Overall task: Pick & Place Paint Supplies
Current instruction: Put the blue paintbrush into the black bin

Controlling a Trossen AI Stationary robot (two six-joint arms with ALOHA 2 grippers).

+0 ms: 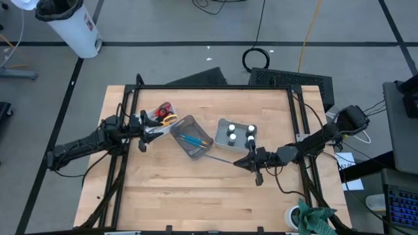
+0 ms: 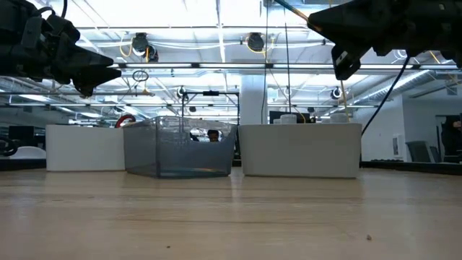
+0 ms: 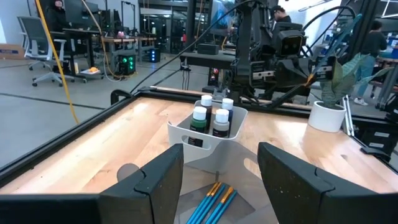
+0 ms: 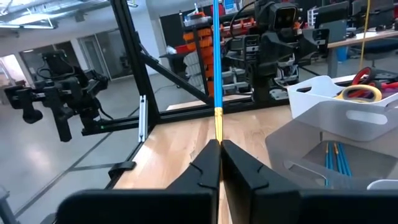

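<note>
My right gripper point(image 1: 243, 162) is shut on a thin blue brush point(image 1: 222, 156) in the air, near the table's middle right. The brush's free end reaches toward a grey see-through bin point(image 1: 185, 124) with several blue brushes point(image 1: 193, 139) lying in it. Several dark bottles with white caps point(image 1: 240, 132) stand in a white bin point(image 1: 224, 124) just beyond my right gripper. Red and yellow scissors point(image 1: 166, 116) lie in a white bin point(image 1: 155, 109) at the far left. My left gripper point(image 1: 142, 134) waits open beside the grey bin's left side, holding nothing. My right gripper pinches the brush at its gold ferrule point(image 4: 217, 127) between its two shut fingers point(image 4: 205, 165); what lies behind the ferrule is hidden by the fingers. The fingers run along the brush, about level, from the table's right. The blue handle point(image 4: 216, 56) sticks out ahead, lifted clear of the table.
Black frame rails point(image 1: 215, 87) run along the table's far, left and right edges. A white pot with a green plant point(image 1: 307, 219) stands at the near right corner. Bare wood point(image 1: 196, 196) spreads across the table's near half.
</note>
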